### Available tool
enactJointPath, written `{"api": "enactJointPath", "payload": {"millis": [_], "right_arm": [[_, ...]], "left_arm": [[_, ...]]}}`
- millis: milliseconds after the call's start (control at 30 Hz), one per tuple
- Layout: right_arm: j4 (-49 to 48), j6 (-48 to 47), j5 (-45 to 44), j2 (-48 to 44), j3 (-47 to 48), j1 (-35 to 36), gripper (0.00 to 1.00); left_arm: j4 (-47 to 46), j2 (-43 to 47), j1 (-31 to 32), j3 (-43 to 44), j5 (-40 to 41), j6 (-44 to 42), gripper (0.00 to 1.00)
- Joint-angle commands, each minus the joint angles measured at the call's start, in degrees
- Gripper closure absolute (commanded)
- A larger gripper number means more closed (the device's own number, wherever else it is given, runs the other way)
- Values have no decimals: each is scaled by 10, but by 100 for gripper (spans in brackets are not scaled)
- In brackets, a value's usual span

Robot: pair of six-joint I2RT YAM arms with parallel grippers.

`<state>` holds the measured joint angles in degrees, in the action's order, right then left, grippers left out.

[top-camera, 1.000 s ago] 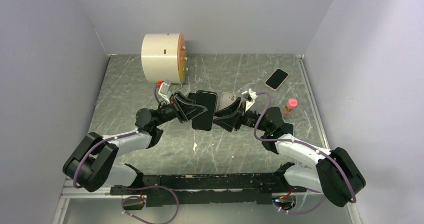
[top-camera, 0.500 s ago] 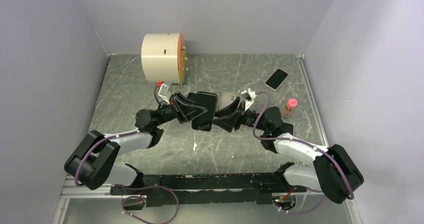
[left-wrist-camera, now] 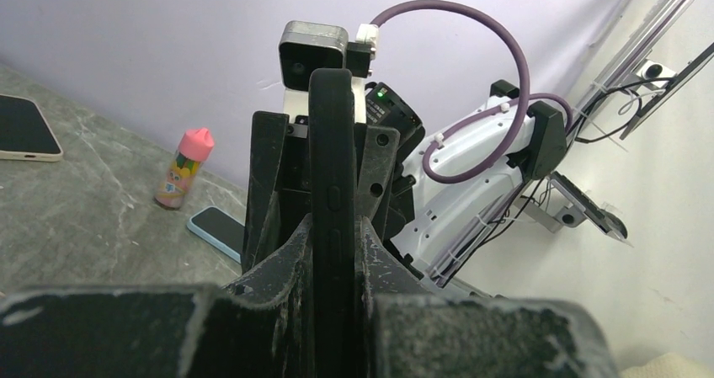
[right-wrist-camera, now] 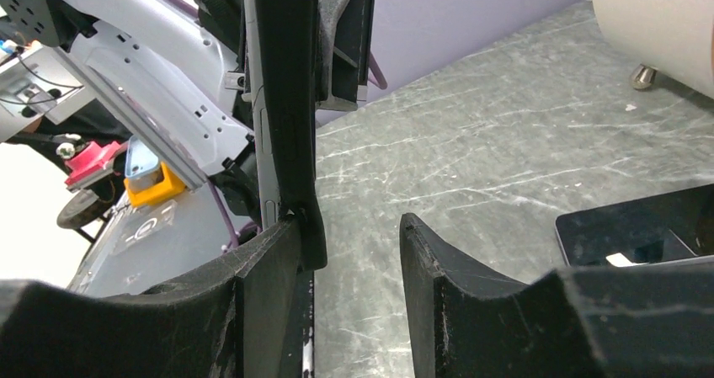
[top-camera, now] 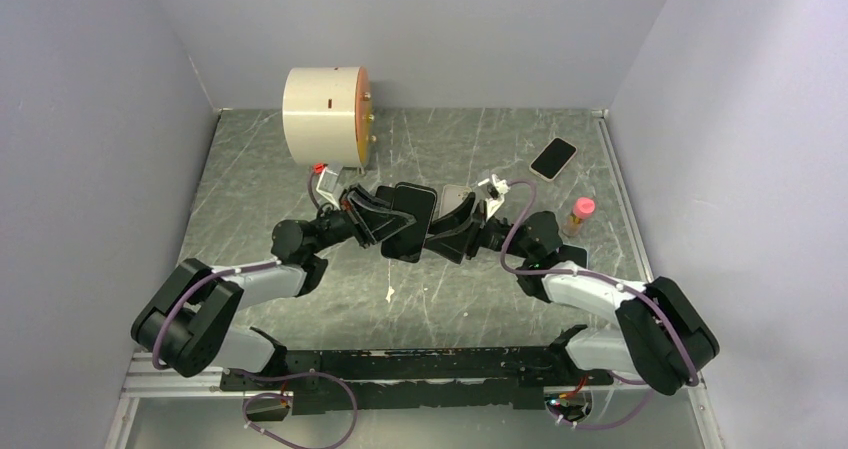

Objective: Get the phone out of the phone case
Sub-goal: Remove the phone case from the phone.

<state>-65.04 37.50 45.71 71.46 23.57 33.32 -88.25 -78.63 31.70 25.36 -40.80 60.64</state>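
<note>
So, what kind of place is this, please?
Most likely a robot test cell in a lab, not a home: plain lilac walls box in a stone-patterned table, and a left arm and right arm are bolted to a black rail at its near edge.

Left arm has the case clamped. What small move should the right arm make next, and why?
Probably close the right end effector: its jaws stand open, and the edge of the phone case rests against only one finger, while the left end effector is shut on the case.
</note>
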Motion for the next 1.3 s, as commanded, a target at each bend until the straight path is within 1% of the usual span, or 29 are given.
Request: {"api": "enactJointPath", "payload": {"millis": [0,100,267,333,400,500,667,767,867,933,1067,1133,1200,1267], "right_arm": [[-29,-32,-44,-41,68,17,49],[23,-59,-69,-62,78,15,49],[60,-83,-103,-80,70,13,49],[82,-97,-105,-84,69,13,48],[101,-106,-106,-88,64,13,49],[115,-104,-116,-98,44,14,49],[126,-93,-163,-129,6,19,47],[110,-81,-188,-131,-12,34,46],[85,-78,-228,-120,-26,67,45],[64,-67,-260,-108,-37,83,45],[9,-37,-275,-77,-53,86,45],[12,-46,-276,-80,-51,82,45],[42,-61,-260,-86,-38,80,46],[48,-61,-245,-83,-30,79,46]], "left_arm": [[-6,-26,36,-8,-6,-22,98],[-1,-28,36,-15,-5,-30,98],[14,-7,21,-25,3,-32,98],[33,9,14,-26,20,-33,98],[56,27,6,-27,52,-36,98],[93,59,-3,-29,125,-40,98],[136,98,-5,-15,214,-54,97],[133,102,-5,-15,272,-42,97],[103,95,-5,-25,335,-21,98],[86,86,-5,-23,343,-8,97],[68,78,-7,-9,309,13,97],[82,87,-15,0,275,21,98],[119,110,-26,5,249,32,98],[141,128,-28,-5,265,37,97]]}}
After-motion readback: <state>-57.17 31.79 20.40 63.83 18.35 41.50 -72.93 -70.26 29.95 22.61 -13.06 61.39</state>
